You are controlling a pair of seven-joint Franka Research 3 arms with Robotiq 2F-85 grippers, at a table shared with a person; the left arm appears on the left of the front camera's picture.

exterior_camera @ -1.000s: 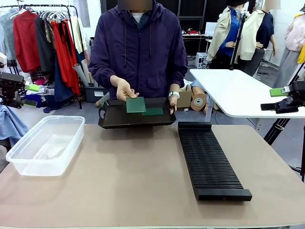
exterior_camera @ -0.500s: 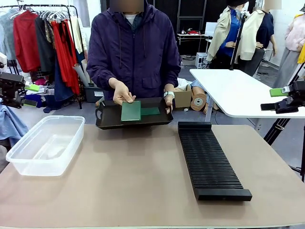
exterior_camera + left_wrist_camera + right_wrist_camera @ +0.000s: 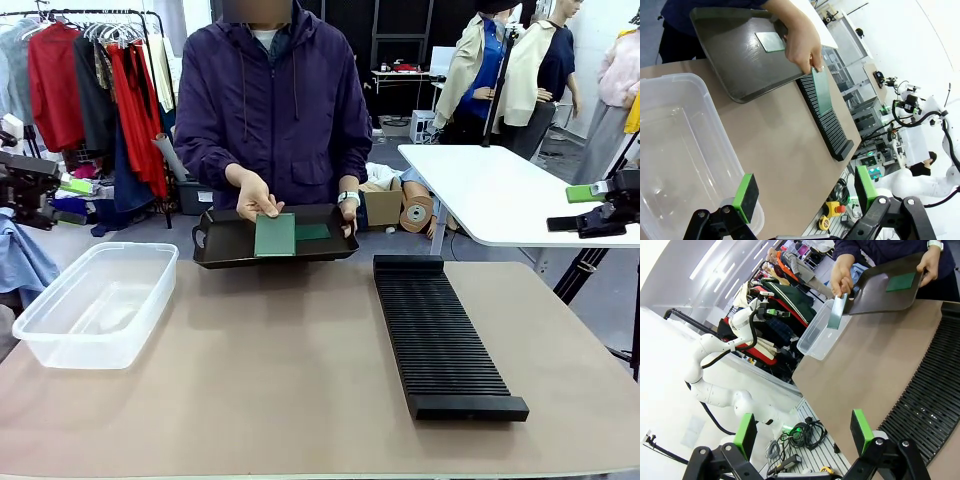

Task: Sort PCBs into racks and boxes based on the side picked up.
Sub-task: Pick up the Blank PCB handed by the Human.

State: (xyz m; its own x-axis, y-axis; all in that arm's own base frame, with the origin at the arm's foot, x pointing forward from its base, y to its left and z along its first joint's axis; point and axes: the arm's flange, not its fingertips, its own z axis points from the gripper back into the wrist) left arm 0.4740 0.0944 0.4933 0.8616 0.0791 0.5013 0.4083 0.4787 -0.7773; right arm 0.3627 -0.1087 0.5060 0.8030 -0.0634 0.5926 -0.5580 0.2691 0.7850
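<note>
Front view, upper centre: person's hand (image 3: 256, 196) dangles a PCB (image 3: 274, 235) by its top edge over the black tray (image 3: 215, 252); left wrist view: left gripper (image 3: 806, 192) spread wide, empty; right wrist view: right gripper (image 3: 805, 432) likewise, so misreading the presented face risks mis-sorting.

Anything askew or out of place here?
Nothing stands out. The tub and rack sit square on the table; one PCB lies flat in the person's black tray, another PCB is in their hand.
</note>
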